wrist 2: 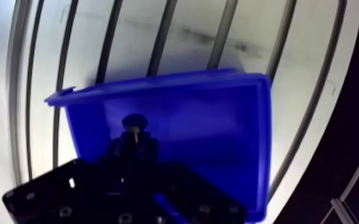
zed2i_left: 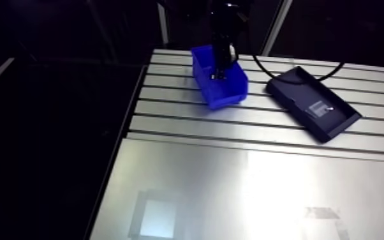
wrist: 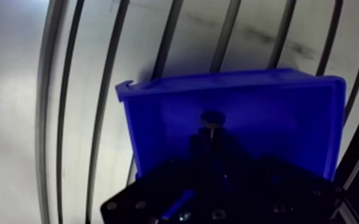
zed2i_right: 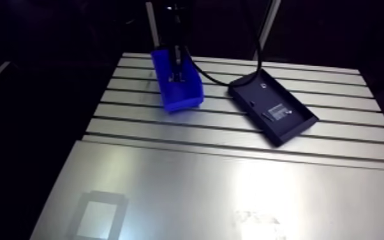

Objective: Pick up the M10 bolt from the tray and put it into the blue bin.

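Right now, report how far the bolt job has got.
Done: the M10 bolt is off the tray and looks pinched at the tips of the gripper. In hand: the gripper hangs over the blue bin, with the bolt seen against the bin's inside in the wrist view. Left: open the fingers to drop it in, then lift clear.

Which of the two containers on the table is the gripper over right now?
The blue bin: the gripper holds the bolt over its inside. The black tray lies apart beside it.
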